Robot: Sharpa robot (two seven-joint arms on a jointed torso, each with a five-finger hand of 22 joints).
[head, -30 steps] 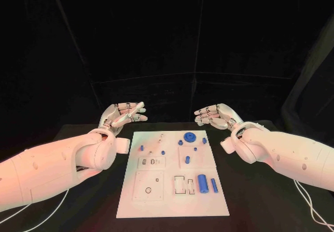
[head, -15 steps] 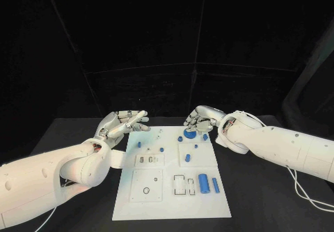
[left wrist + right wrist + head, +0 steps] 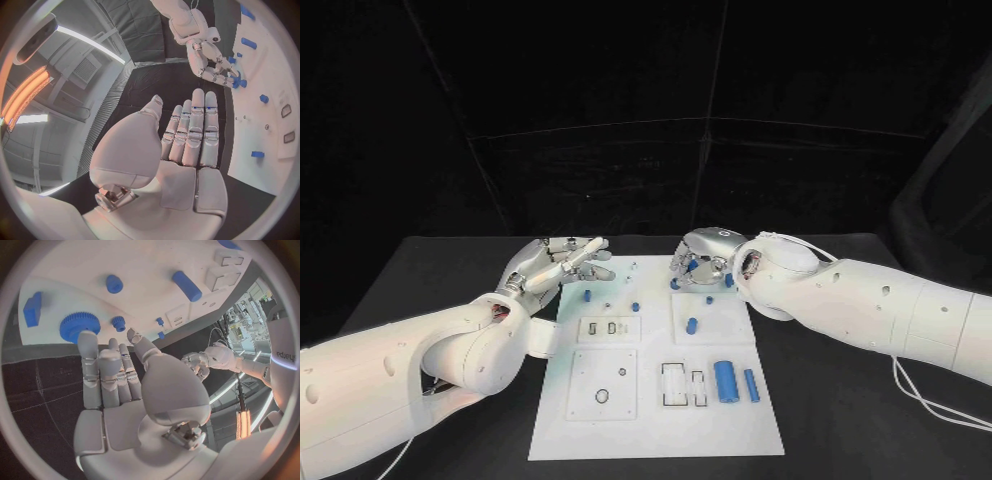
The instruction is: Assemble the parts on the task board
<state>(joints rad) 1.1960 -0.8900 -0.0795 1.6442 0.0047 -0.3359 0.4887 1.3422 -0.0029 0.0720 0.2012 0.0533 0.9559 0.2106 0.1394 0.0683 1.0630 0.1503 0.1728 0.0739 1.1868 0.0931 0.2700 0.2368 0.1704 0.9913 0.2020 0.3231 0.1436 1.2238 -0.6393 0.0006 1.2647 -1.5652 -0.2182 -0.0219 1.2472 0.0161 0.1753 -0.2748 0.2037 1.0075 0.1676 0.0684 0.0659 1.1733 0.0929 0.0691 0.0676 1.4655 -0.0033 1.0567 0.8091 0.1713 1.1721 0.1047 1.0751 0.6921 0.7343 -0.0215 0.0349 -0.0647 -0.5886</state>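
Observation:
The white task board [image 3: 653, 410] lies in the middle of the black table. Blue parts sit on it: a long cylinder [image 3: 726, 377], a shorter one [image 3: 751, 385] beside it, and small pegs [image 3: 586, 296] toward the far end. My right hand [image 3: 704, 262] hangs over the board's far end, holding nothing. Its fingers [image 3: 94, 365] reach out to the edge of the blue gear [image 3: 80, 326]; whether they touch it I cannot tell. My left hand [image 3: 560, 262] hovers at the board's far left corner, its fingers [image 3: 194, 130] straight and empty.
Black table [image 3: 430, 280] surrounds the board on all sides. Near the gear lie a blue block [image 3: 32, 309], a round knob [image 3: 114, 283] and a blue cylinder [image 3: 187, 285]. Recessed slots [image 3: 681, 385] mark the board's near half.
My right hand has swung in from beside the board to over its far end, at the gear. My left hand has dropped slightly toward the board's corner.

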